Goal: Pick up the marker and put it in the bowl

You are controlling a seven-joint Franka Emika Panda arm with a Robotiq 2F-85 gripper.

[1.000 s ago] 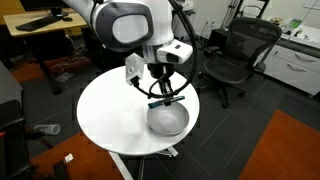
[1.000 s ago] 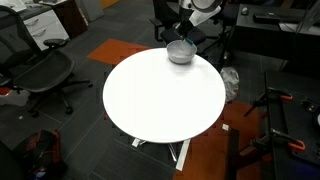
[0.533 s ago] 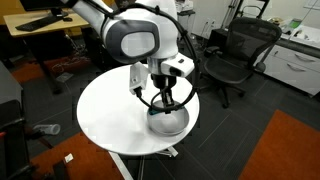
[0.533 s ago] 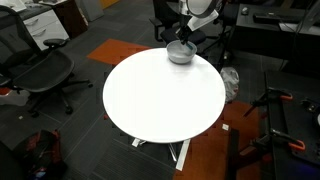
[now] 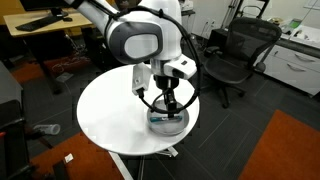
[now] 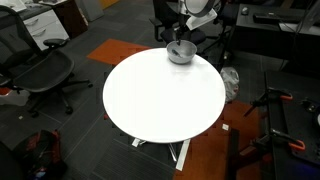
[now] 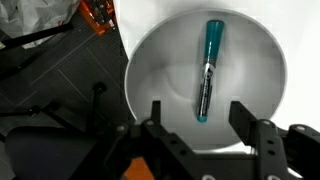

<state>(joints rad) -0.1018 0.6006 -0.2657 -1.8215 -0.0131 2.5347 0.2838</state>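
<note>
In the wrist view the teal marker (image 7: pixel 208 70) lies lengthwise inside the light grey bowl (image 7: pixel 150 70), free of any grip. My gripper (image 7: pixel 198 115) hangs just above the bowl with its two black fingers spread apart and nothing between them. In both exterior views the bowl (image 5: pixel 177 124) (image 6: pixel 180 55) sits at the edge of the round white table (image 5: pixel 110 115) (image 6: pixel 160 95), with the gripper (image 5: pixel 168 107) (image 6: pixel 181 44) lowered over it. A trace of teal, the marker (image 5: pixel 161 116), shows inside the bowl.
Black office chairs (image 5: pixel 235 55) (image 6: pixel 35 70) stand around the table. An orange rug (image 5: pixel 285 150) (image 6: pixel 115 48) covers part of the dark floor. A desk (image 5: pixel 40 25) stands behind the arm.
The gripper has come down over the bowl and opened. The marker has dropped out of the fingers and now lies in the bowl.
</note>
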